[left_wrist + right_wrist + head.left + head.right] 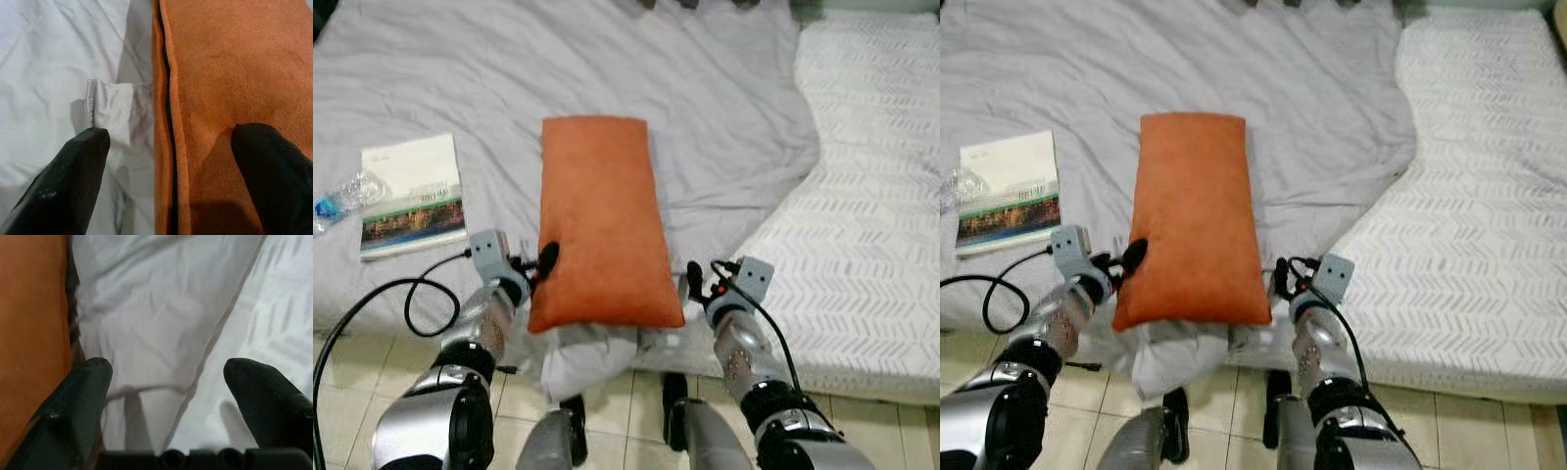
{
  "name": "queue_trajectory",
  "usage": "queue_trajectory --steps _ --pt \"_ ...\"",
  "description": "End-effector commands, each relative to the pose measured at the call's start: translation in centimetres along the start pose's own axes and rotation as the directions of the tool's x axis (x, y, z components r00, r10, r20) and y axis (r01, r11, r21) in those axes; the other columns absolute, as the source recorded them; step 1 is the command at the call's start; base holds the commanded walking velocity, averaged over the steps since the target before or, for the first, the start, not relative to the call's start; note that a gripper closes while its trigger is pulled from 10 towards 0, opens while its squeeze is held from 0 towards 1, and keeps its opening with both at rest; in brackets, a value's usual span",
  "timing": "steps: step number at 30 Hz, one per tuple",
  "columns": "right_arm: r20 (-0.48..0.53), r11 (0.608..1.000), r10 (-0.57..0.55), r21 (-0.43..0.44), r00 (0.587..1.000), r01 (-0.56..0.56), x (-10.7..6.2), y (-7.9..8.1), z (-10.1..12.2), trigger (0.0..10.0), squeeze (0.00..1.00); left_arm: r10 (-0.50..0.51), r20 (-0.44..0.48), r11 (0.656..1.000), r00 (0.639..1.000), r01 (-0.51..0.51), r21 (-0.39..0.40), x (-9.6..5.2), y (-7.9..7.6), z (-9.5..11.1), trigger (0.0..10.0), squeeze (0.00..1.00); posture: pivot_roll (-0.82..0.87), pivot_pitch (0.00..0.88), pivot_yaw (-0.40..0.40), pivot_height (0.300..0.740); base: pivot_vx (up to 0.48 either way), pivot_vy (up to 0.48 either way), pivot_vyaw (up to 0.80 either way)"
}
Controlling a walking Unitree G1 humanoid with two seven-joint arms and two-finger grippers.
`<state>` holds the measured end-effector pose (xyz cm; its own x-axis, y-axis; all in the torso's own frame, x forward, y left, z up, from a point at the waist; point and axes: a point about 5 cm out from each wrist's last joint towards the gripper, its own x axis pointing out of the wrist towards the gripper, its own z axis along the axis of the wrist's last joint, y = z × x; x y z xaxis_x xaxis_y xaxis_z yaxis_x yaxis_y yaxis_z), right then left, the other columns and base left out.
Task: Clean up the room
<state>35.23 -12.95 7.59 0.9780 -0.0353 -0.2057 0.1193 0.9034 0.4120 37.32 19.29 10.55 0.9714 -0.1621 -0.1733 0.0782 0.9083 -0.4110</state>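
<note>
Orange pillow (598, 220), oblong, suede-like nap with a dark seam, lies on the grey sheet (705, 108), long axis running near to far, near end at the bed's edge. Left gripper (168, 161) spread wide, straddling the pillow's left seam: one finger on fabric, one over sheet. Right gripper (166, 396) spread wide just right of the pillow, holding nothing. White chevron-textured mattress (871, 196) at right.

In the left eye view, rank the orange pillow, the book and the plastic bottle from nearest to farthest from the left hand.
1. Orange pillow: right at the left hand, on its inner side.
2. Book: on the grey sheet, outward to the left.
3. Plastic bottle: beyond the book, at the left edge.
</note>
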Motion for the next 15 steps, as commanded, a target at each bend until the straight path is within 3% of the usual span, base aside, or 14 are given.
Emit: queue_trajectory --steps 1,2,5,8,12,13,15 --pt "0.011 0.998 -0.007 0.055 1.0 0.006 0.0 0.1 0.0 10.0 0.0 0.011 -0.042 0.999 0.999 -0.012 -0.033 -0.3 0.3 -1.2 10.0 0.0 -0.15 0.649 0.018 0.74 0.0 0.0 0.0" --pt "0.016 0.99 0.034 0.14 0.999 -0.036 0.1 1.0 0.2 10.0 0.0 -0.043 -0.029 0.998 0.999 0.041 -0.055 0.1 -0.7 -0.9 10.0 0.0 -0.14 0.642 0.02 0.74 0.0 0.0 0.0" --pt "0.02 0.977 0.076 0.2 0.997 -0.079 0.2 1.9 0.3 10.0 0.0 -0.106 -0.019 0.993 0.994 0.105 -0.06 0.5 -1.7 -0.6 10.0 0.0 -0.13 0.634 0.025 0.74 0.0 0.0 0.0" --pt "0.049 0.959 0.15 0.235 0.987 -0.158 0.2 3.2 1.1 10.0 0.0 -0.242 -0.005 0.97 0.97 0.242 -0.038 0.8 -3.0 0.5 10.0 0.0 -0.12 0.626 0.036 0.74 0.0 0.0 0.0" --pt "0.062 0.962 0.15 0.222 0.987 -0.16 0.3 2.9 1.4 10.0 0.0 -0.283 -0.01 0.959 0.959 0.283 -0.009 0.7 -3.1 0.8 10.0 0.0 -0.11 0.624 0.042 0.74 0.0 0.0 0.0" --pt "0.087 0.971 0.107 0.203 0.99 -0.123 0.3 1.6 1.9 10.0 0.0 -0.301 0.001 0.953 0.953 0.301 0.035 0.6 -2.8 1.3 10.0 0.0 -0.11 0.621 0.047 0.74 0.0 0.0 0.0" --pt "0.108 0.976 0.084 0.194 0.991 -0.104 0.2 0.7 2.3 10.0 0.0 -0.31 0.024 0.949 0.95 0.308 0.063 0.4 -2.5 2.1 10.0 0.0 -0.11 0.621 0.053 0.74 0.0 0.0 0.0"
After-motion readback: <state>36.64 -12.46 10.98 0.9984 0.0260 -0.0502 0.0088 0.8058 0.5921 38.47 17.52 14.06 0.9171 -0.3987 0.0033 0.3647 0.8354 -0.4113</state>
